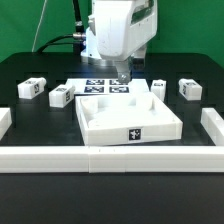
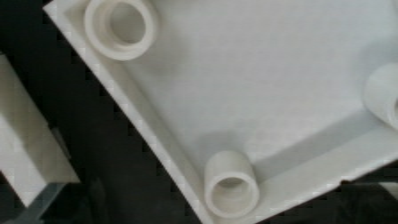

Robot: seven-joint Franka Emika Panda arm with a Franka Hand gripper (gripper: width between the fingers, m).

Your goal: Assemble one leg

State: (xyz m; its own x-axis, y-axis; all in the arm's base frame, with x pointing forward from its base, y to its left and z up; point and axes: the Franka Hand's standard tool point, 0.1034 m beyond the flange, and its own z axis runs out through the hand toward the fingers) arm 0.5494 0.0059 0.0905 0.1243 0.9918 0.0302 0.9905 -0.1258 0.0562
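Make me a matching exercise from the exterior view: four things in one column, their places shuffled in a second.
1 square tray-like piece
2 marker board
3 tool
4 leg

A farthest toward the exterior view's left
B middle of the table
C held above the table, on the arm
D flat behind the tray-like piece

Pairs: 1-B, 2-D, 3-C, 4-A

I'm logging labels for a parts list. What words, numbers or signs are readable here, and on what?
No words or numbers are readable in either view.
Square black-and-white tag marks, no letters: on the tray front wall, four legs, the marker board.
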